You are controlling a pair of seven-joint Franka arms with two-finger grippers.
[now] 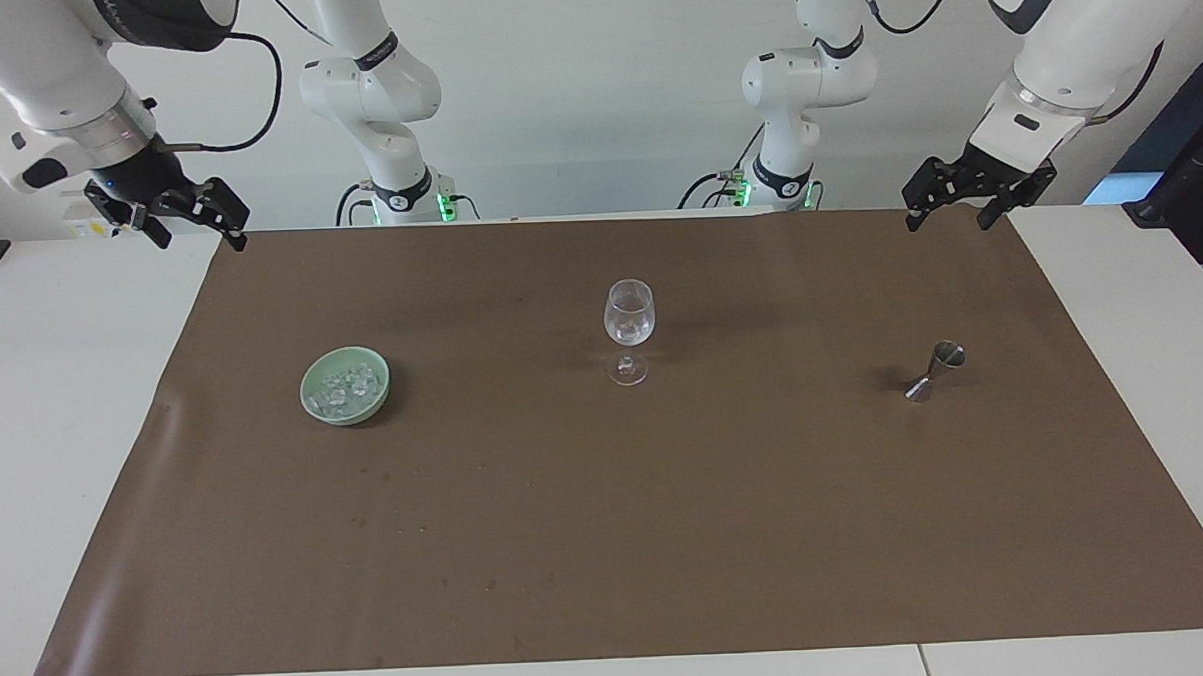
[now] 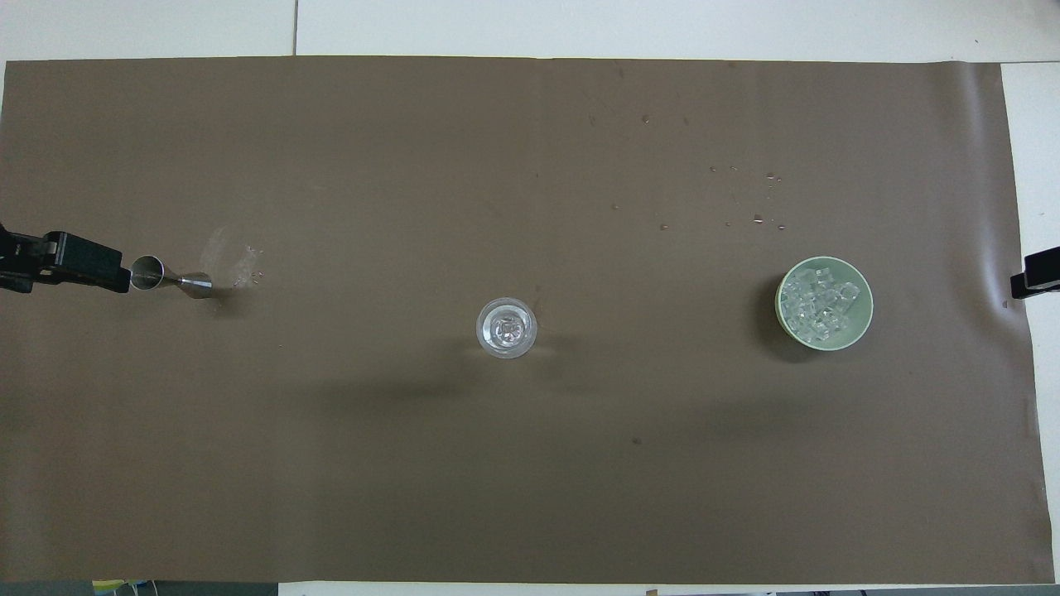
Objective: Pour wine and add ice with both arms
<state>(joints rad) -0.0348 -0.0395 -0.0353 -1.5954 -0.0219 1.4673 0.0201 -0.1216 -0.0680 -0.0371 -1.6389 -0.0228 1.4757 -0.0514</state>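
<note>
Facing view: both pincers, left pincer (image 1: 949, 216) and right pincer (image 1: 200, 236), are held apart and empty over the bench's robot-side corners. The jigger (image 1: 935, 370) should be gripped at its waist and kept level.

Overhead view: ice (image 2: 820, 303) is heaped in the green bowl (image 2: 863, 323), beside the wine glass (image 2: 507, 328) toward the right arm's end.

A stemmed glass (image 1: 628, 329) stands between the bowl (image 1: 344, 387) of ice (image 1: 347, 385) and a metal jigger (image 1: 934, 369).

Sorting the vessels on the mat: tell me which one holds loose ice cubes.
The green bowl, toward the right arm's end, holds the heap of ice. The glass and metal jigger don't.
</note>
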